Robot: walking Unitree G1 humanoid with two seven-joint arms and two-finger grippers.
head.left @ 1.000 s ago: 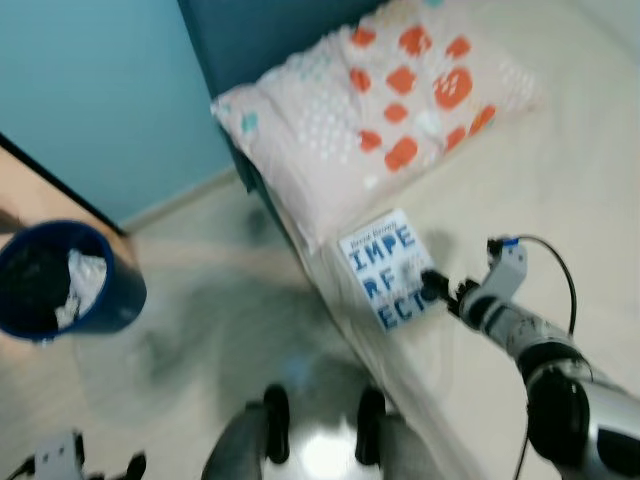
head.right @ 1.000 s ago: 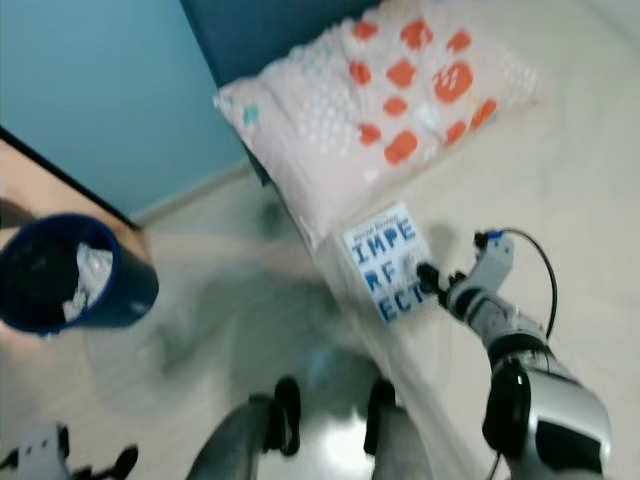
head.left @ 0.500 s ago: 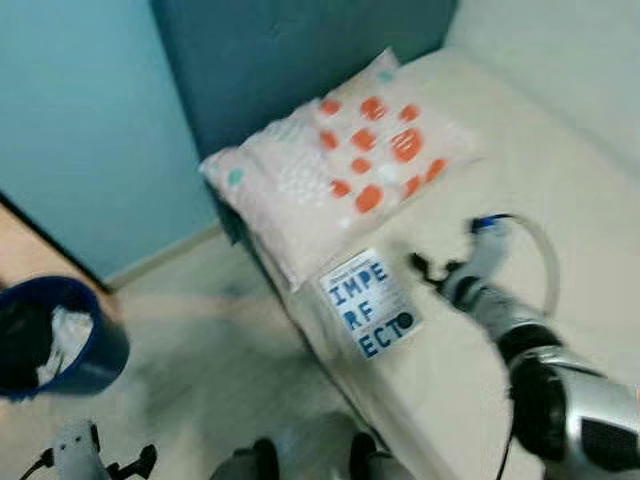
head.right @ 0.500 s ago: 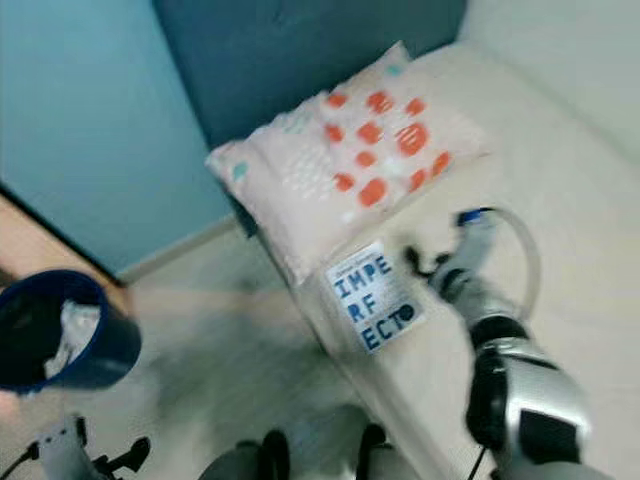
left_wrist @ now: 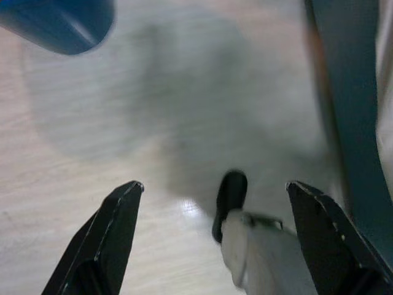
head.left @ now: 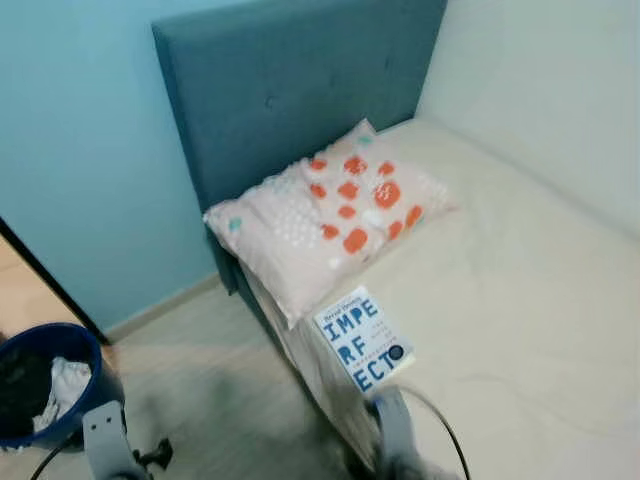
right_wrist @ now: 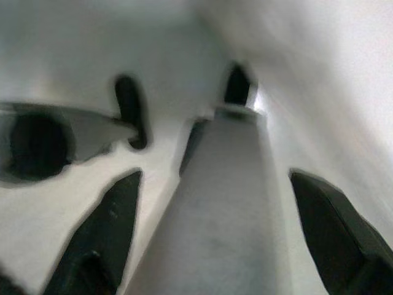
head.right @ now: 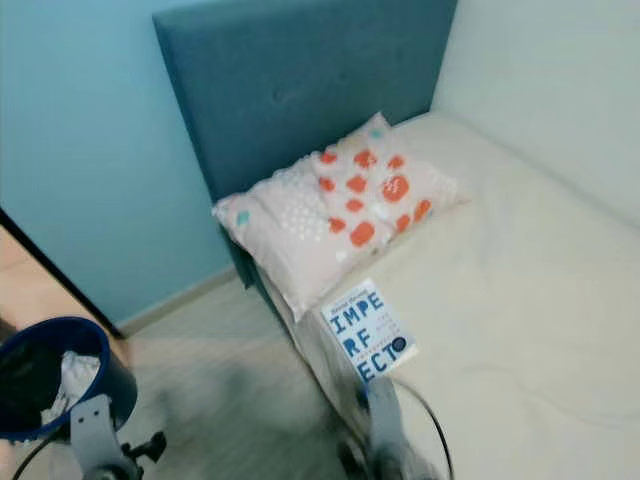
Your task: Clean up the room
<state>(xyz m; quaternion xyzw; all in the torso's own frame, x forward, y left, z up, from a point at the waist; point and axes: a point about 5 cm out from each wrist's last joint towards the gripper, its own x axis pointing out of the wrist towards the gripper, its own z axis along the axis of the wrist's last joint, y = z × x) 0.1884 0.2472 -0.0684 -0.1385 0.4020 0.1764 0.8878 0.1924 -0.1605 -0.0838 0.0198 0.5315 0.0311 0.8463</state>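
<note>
Book (head.left: 361, 338) on bed (head.left: 520, 300) edge, right tool (right_wrist: 215, 246) below, apart

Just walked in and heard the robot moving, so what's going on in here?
The robot stands beside the bed, holding nothing. A book lies on the mattress near its edge, just below a spotted pillow propped at the blue headboard. A blue bin with crumpled paper inside sits on the floor to its left. The left gripper hangs over the floor, jaws open; the right gripper is low beside the robot's leg, jaws open too.
</note>
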